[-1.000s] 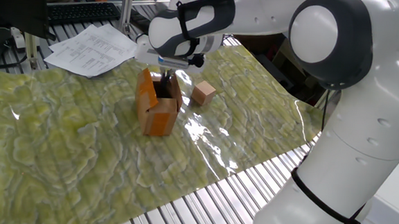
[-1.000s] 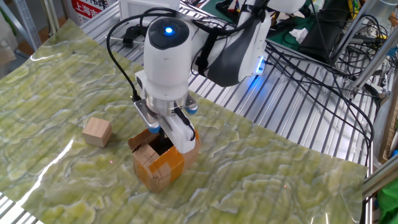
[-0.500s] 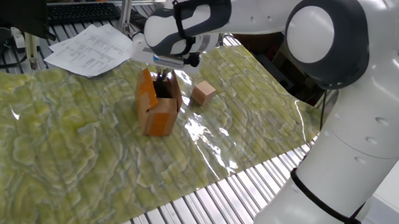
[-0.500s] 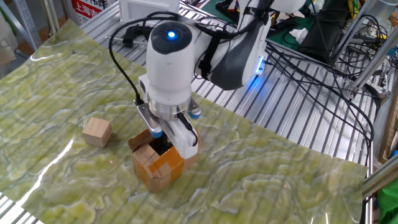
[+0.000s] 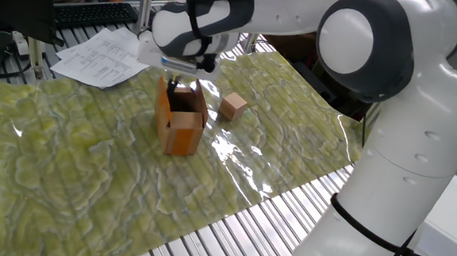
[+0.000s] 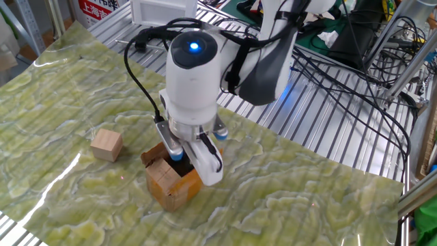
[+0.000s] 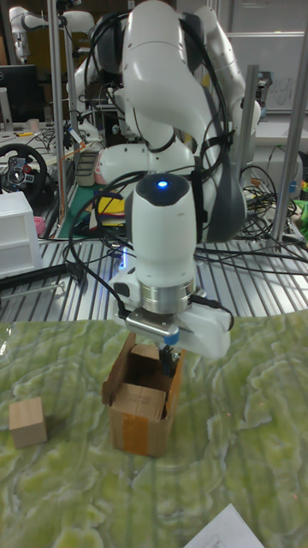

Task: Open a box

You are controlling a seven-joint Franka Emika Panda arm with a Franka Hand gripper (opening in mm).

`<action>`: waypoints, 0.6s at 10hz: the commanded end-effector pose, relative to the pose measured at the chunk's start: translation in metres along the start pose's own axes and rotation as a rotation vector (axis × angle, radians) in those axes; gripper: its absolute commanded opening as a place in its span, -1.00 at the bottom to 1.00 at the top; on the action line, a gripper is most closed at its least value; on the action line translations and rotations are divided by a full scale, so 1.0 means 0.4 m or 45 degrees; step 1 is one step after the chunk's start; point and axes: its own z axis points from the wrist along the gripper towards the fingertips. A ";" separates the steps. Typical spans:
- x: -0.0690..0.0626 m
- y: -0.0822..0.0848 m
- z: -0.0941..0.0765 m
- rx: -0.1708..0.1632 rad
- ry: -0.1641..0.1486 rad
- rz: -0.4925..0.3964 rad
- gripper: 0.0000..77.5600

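Observation:
The box (image 5: pixel 180 123) is a small orange-brown cardboard box standing upright on the green mat, its top flaps raised and its dark inside showing. The other fixed view shows the box (image 6: pixel 173 186) under the arm's wrist, and the tall fixed view shows the box (image 7: pixel 141 409) from the front. My gripper (image 5: pixel 179 82) hangs at the box's top opening, by its rear edge. In the tall view the gripper (image 7: pixel 171 358) has its dark fingers close together beside an upright flap, and I see nothing held between them. From the other side the gripper (image 6: pixel 184 158) hides part of the opening.
A small plain tan cube (image 5: pixel 233 106) lies on the mat close to the box, and it shows as the cube (image 6: pixel 107 145) and the cube (image 7: pixel 27 422) in the other views. Printed papers (image 5: pixel 106 55) and a keyboard (image 5: pixel 92 12) lie past the mat's far edge. Cables (image 6: pixel 341 75) run over the metal table.
The gripper has shifted toward the edge of the box's opening. The box and the cube have stayed where they were.

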 end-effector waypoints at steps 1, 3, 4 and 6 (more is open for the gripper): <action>0.002 0.053 -0.017 0.006 0.005 0.060 -1.00; 0.008 0.075 -0.009 0.006 -0.002 0.089 -1.00; 0.013 0.081 -0.002 0.006 -0.009 0.097 -1.00; 0.015 0.086 0.017 0.002 -0.024 0.104 -1.00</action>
